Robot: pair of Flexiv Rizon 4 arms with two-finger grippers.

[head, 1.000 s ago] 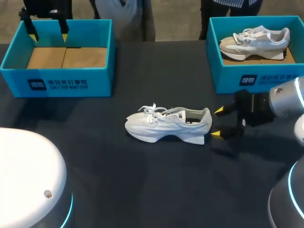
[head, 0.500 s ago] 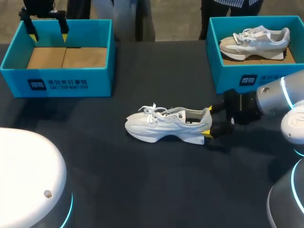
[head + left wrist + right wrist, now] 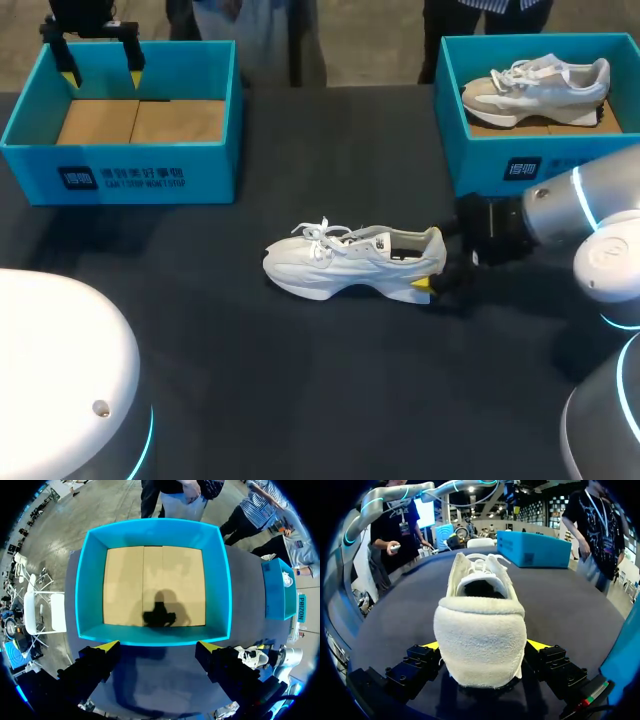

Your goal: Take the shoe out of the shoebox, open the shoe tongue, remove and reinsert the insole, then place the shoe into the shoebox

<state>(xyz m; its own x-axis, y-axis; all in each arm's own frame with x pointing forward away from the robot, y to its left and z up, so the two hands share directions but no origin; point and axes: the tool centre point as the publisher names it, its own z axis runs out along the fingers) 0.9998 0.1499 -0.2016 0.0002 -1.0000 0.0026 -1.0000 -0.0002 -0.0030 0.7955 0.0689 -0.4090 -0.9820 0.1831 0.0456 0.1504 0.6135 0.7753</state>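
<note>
A white shoe (image 3: 350, 262) lies on its sole in the middle of the dark table, toe to the left and heel to the right. My right gripper (image 3: 436, 260) is open and straddles the heel, one yellow tip on each side. In the right wrist view the heel (image 3: 480, 635) fills the gap of the right gripper (image 3: 483, 647) and the laces point away. My left gripper (image 3: 100, 65) hangs open over the empty left shoebox (image 3: 120, 175). In its own view the left gripper (image 3: 158, 646) is above the near wall of that shoebox (image 3: 152, 530).
A second teal shoebox (image 3: 500, 165) at the back right holds another pale shoe (image 3: 535, 85). The right arm's silver body (image 3: 590, 215) stretches from the right edge towards the centre. The left shoebox (image 3: 532, 550) shows beyond the shoe in the right wrist view.
My right gripper has slid left along the table until its open fingers stand on both sides of the shoe's heel. The shoe and the left arm have kept still.
</note>
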